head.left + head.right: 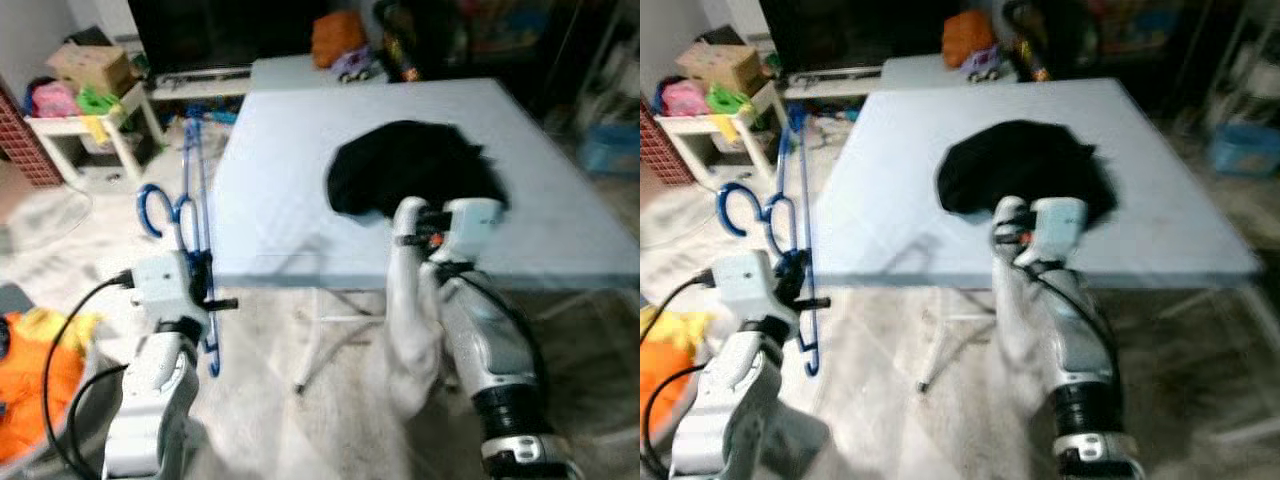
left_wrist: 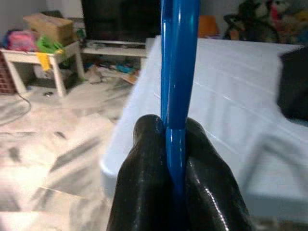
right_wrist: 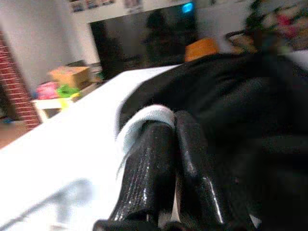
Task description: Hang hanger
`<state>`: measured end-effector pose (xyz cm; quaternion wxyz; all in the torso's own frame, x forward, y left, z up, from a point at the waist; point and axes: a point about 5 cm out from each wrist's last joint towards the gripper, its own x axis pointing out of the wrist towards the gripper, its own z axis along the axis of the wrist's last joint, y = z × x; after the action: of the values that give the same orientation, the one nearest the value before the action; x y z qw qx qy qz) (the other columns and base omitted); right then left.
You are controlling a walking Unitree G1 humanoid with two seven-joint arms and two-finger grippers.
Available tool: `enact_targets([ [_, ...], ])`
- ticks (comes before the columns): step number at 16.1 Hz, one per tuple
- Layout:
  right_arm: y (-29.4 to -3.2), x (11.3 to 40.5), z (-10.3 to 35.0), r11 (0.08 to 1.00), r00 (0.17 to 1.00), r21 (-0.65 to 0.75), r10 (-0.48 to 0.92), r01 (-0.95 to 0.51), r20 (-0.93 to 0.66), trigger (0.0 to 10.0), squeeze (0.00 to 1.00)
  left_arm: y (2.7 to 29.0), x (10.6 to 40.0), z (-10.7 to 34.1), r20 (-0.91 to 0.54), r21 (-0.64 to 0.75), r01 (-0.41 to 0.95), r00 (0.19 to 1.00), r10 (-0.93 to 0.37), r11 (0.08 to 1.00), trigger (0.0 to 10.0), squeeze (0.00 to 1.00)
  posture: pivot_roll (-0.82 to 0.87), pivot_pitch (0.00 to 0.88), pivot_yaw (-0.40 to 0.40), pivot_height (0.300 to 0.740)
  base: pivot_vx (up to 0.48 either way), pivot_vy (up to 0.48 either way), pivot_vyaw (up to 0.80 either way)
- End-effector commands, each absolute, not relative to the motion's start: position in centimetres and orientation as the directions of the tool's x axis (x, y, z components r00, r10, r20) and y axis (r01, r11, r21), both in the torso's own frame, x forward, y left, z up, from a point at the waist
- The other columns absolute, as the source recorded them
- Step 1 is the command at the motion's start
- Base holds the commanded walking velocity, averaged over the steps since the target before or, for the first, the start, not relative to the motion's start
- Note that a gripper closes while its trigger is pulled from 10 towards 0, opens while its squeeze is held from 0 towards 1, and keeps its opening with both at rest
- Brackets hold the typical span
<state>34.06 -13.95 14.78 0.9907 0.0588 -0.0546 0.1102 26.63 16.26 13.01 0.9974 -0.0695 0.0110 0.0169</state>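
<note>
A blue hanger with one hook stands upright left of the table, and my left gripper [image 1: 207, 300] is shut on its lower bar. In the left wrist view, the black fingers [image 2: 144, 159] pinch the blue bar [image 2: 178, 72]. A black garment [image 1: 410, 165] lies bunched on the pale blue table [image 1: 270, 210]. By the black garment, my right gripper [image 1: 412, 232] is shut on a white cloth [image 1: 412, 340] that hangs down below the table's front edge. The right wrist view has the white cloth [image 3: 144, 120] wrapped over the shut fingers [image 3: 187, 159], against the black garment [image 3: 240, 96].
A white side table [image 1: 90, 125] with a cardboard box [image 1: 90, 65] stands at the far left. A dark TV unit [image 1: 210, 40] and toys [image 1: 350, 60] lie behind the table. Orange clothing [image 1: 35, 385] sits by my left arm. The table's legs [image 1: 315, 340] stand ahead on the floor.
</note>
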Motion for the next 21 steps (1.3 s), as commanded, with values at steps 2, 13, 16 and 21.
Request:
enact_targets([
  [2, -14.3, 34.1, 15.8, 0.97, 0.964, 0.084, 0.212, -0.227, 0.159, 10.0, 0.0, 15.9, 26.6, 13.2, -0.016, -0.136, -0.031, 0.999, 0.029, 0.99, 10.0, 0.0, -0.01, 0.0, 0.07, 0.74, 0.199, 0.135, 0.55],
  [13, -15.2, 34.4, 15.6, 0.984, 0.981, 0.088, 0.144, -0.156, 0.128, 10.0, 0.0, 14.7, 26.5, 12.7, -0.027, -0.19, 0.03, 0.999, -0.036, 0.981, 10.0, 0.0, -0.02, 0.0, 0.063, 0.74, 0.0, 0.0, -0.33],
  [16, -15.6, 34.7, 16.2, 0.988, 0.981, 0.072, 0.126, -0.138, 0.147, 10.0, 0.0, 14.6, 26.5, 12.7, -0.027, -0.211, 0.042, 0.998, -0.049, 0.977, 10.0, 0.0, -0.02, 0.0, 0.057, 0.74, 0.0, 0.0, -0.8],
  [21, -14.9, 39.8, 24.9, 0.977, 0.936, 0.036, 0.192, -0.212, 0.296, 10.0, 0.0, 14.1, 26.4, 12.7, -0.02, -0.214, 0.055, 0.998, -0.06, 0.975, 10.0, 0.0, -0.02, 0.0, 0.03, 0.74, 0.0, 0.0, 0.0],
])
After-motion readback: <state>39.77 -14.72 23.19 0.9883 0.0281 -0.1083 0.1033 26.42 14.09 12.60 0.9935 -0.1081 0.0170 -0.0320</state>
